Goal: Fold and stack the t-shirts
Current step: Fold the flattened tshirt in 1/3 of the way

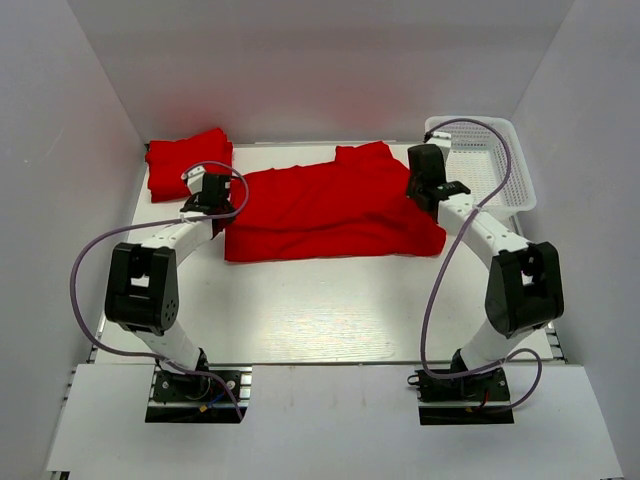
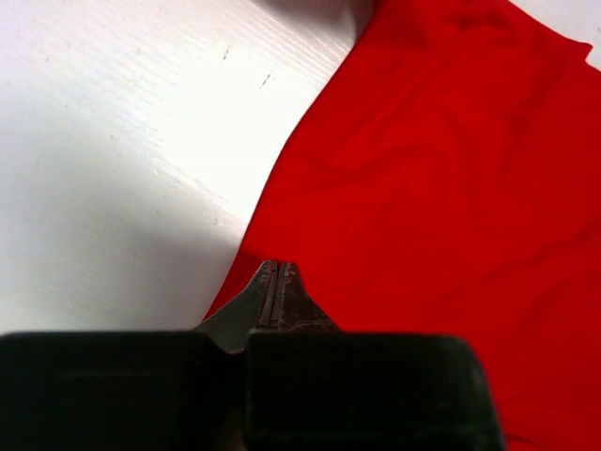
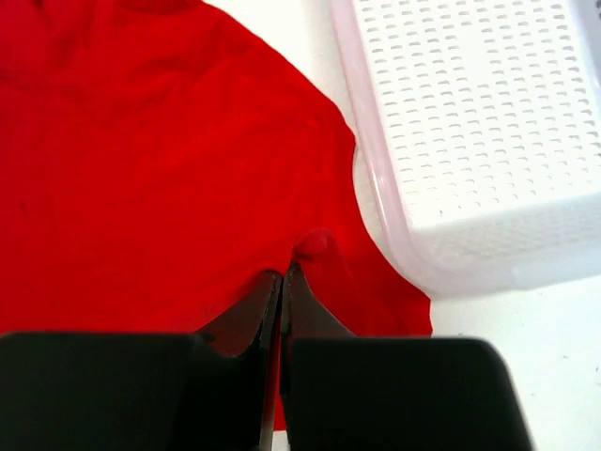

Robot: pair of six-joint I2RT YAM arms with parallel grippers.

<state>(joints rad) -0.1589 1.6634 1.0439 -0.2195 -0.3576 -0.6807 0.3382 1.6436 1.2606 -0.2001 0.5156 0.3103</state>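
A bright red t-shirt (image 1: pixel 330 210) lies spread across the back middle of the table, partly folded over itself. A folded red t-shirt (image 1: pixel 187 163) lies at the back left. My left gripper (image 1: pixel 213 190) is at the spread shirt's left edge (image 2: pixel 423 188); in the left wrist view it (image 2: pixel 275 266) is shut, with no cloth showing between the fingers. My right gripper (image 1: pixel 425 185) is at the shirt's right edge; in the right wrist view it (image 3: pixel 284 271) is shut on a small pinch of the red cloth (image 3: pixel 169 169).
A white plastic mesh basket (image 1: pixel 495 170) stands at the back right, close beside the right gripper; its rim (image 3: pixel 394 235) nearly touches the shirt's edge. White walls close the table in on the left, back and right.
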